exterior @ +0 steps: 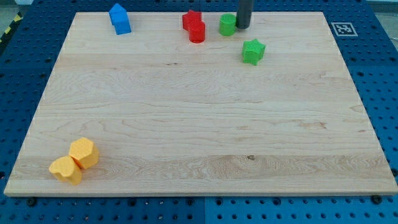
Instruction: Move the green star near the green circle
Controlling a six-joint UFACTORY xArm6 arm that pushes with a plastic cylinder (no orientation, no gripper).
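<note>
Our dark rod has no jaws to open or close; my tip [242,27] rests just right of the green circle block [227,24] at the wooden board's [199,143] far edge; the green star block [253,51] lies nearer us, slightly right of both.

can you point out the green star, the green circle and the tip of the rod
green star [253,51], camera view, middle of its top face
green circle [227,24], camera view, middle of the block
my tip [242,27], camera view, very end of the rod, just right of the green circle
</note>
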